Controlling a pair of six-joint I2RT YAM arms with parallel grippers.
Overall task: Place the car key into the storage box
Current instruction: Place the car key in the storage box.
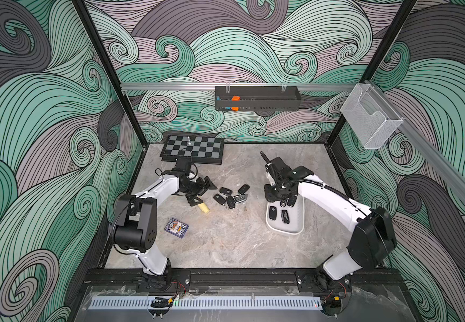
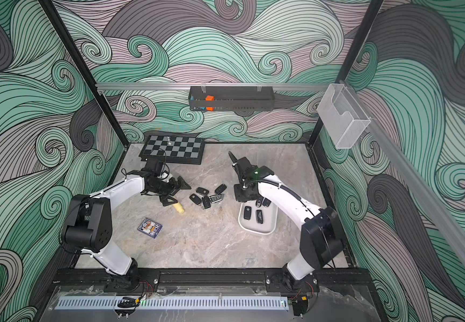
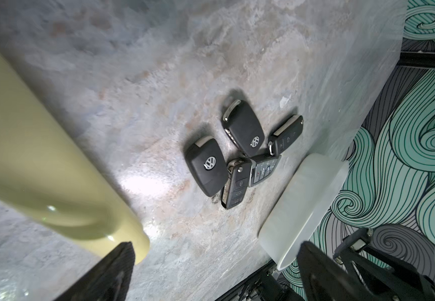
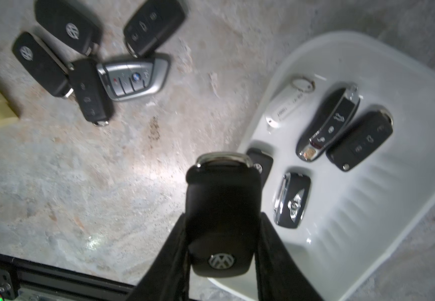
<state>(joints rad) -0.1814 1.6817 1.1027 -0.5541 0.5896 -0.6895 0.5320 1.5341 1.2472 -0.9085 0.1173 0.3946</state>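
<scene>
Currently right gripper point(image 4: 222, 216), the nearer arm, pinches the car key point(image 4: 221, 192) across its width, lengthwise out of the jaws, above the far-left rim of the storage box point(image 4: 367, 229); free floor lies nearer, rightward.

I'm looking into an enclosed lab robot cell: teal swirl-printed wall panels point(image 1: 30, 111), black metal frame posts point(image 1: 109, 69), a grey marble-look tabletop point(image 1: 225, 245).

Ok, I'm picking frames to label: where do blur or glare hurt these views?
Left wrist view: the yellow cylinder near the lens is out of focus; glare patch on the table. Right wrist view: the storage box looks nearly washed out beside the held car key. Both top views: even light, slightly soft.
</scene>
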